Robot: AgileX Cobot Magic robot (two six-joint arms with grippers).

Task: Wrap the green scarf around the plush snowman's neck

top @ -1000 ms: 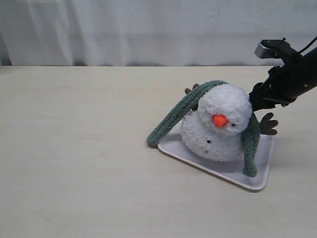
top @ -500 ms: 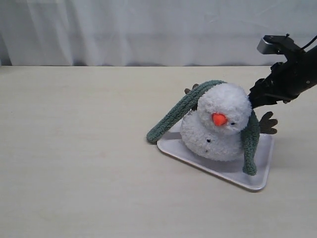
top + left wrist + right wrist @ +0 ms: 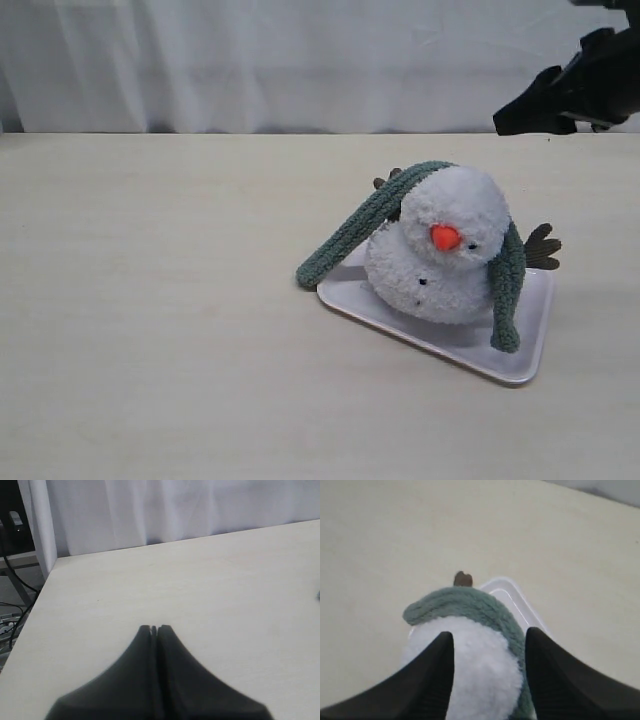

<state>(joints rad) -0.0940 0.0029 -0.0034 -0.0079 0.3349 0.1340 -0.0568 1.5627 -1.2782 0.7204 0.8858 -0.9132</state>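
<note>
The plush snowman sits on a white tray, leaning forward, orange nose to the front. The green scarf is draped behind its head. One end of it lies on the table at the tray's left, and the other hangs down the snowman's right side. My right gripper is open in the air, above and behind the snowman, touching nothing. In the right wrist view the open gripper frames the snowman and the scarf from above. My left gripper is shut and empty over bare table.
The snowman's brown twig arm sticks out on the right over the tray; the other arm's tip shows behind the scarf. A white curtain hangs behind the table. The table's edge is near the left gripper.
My right gripper has risen and drawn back to the upper right, away from the snowman's head. The scarf and snowman have stayed where they were.
</note>
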